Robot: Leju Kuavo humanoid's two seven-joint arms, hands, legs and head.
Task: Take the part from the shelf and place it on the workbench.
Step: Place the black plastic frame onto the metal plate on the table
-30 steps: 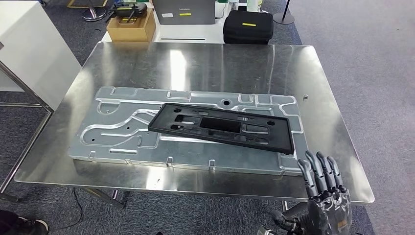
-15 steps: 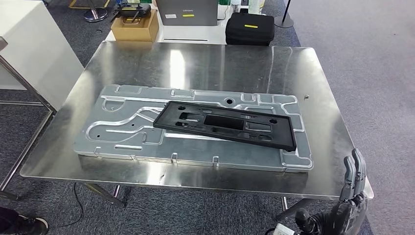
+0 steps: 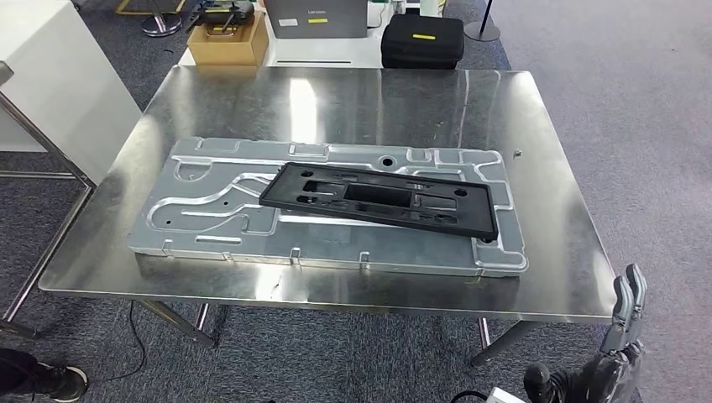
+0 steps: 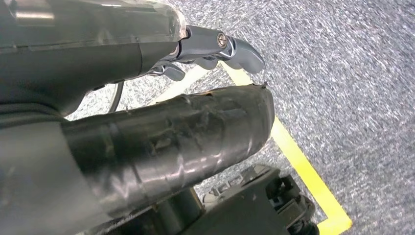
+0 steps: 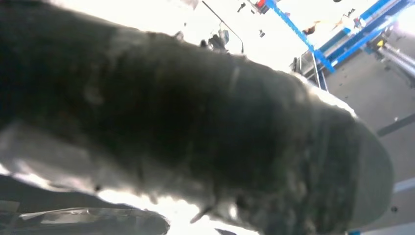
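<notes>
I'm seeing my right hand [image 3: 623, 336] hanging low at the near right corner in the head view, just off the desk's near edge, fingers [image 3: 631, 295] pointing up and lying together, nothing in them. The right wrist view is giving me a dark blurred thumb close up against bright background, so it isn't telling me more about the hand. My left hand [image 4: 215, 49] is showing in the left wrist view, hanging over grey carpet [image 4: 352, 73] with a yellow tape line [image 4: 298, 166] on it; grey fingers are curling out past the cover, holding nothing that I can see, but how far they're apart I cannot tell.

Moving out, the desk [image 3: 554, 277] is a shiny metal top on thin legs. The large silver stamped panel [image 3: 210, 210] is lying flat on it, running across the middle. The part [image 3: 378, 201], a long black plastic frame with cutouts, is resting on top of that panel, slightly skewed, its right end near the panel's right edge. Neither hand is touching it.

At near left a dark shoe [image 3: 42, 382] is poking in on the floor. A white cabinet [image 3: 50, 75] is standing left of the desk.

Beyond the far edge, a cardboard box [image 3: 227, 42], a grey laptop [image 3: 315, 18] and a black bag [image 3: 422, 42] with a yellow label are sitting on a low white surface.
</notes>
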